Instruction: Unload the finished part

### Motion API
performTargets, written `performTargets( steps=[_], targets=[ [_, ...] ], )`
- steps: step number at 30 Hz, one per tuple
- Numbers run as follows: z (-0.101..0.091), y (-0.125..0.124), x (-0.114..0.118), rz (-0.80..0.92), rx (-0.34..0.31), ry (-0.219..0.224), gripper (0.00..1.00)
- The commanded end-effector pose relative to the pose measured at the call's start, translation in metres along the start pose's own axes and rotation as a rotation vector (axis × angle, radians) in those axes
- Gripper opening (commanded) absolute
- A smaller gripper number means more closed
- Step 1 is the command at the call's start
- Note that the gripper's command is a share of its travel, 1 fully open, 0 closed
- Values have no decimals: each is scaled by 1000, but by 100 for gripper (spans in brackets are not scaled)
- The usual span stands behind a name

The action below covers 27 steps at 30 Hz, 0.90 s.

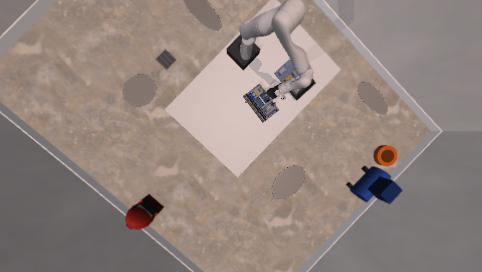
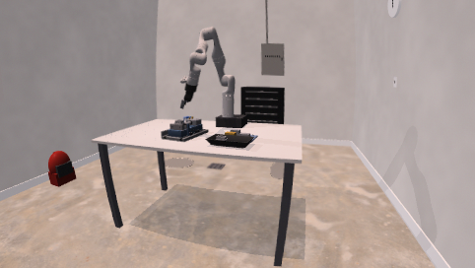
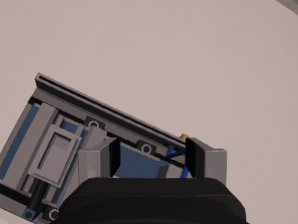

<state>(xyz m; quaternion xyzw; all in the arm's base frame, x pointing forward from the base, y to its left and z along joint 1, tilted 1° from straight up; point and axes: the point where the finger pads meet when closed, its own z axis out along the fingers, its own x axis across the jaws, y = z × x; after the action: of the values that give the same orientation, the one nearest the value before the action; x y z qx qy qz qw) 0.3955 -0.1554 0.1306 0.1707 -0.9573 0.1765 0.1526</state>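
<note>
Gripper (image 3: 152, 156) fully open, holding nothing, poised a short way above the vise (image 3: 80, 149). Finished part (image 3: 56, 156) sits clamped there, pocket upward. Beyond, outfeed tray (image 2: 217, 141) waits; an off-centre descent risks striking the vise body.

Top: high overhead. Ext: far, room-level. Wrist: close, downward. All share vise (image 3: 73, 149).

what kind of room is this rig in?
Looks like a small machine-tending workcell in a bare concrete-floored room: a vise fixture and a black outfeed tray on a white table, with an electrical panel on the back wall.
</note>
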Motion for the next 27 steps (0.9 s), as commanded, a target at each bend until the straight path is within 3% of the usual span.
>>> performTargets(
  steps=[1,8,9,16,17,25,26,27],
  targets=[
    [1,-1,-5,36,-36,-25,100],
    [1,-1,-5,36,-36,-25,100],
    [3,1,-13,77,-82,-56,100],
    [3,1,-13,77,-82,-56,100],
    [3,3,-20,117,-124,-86,100],
    [3,3,-20,117,-124,-86,100],
    [3,3,-28,155,-164,-114,100],
    [3,3,-28,155,-164,-114,100]
  ],
)
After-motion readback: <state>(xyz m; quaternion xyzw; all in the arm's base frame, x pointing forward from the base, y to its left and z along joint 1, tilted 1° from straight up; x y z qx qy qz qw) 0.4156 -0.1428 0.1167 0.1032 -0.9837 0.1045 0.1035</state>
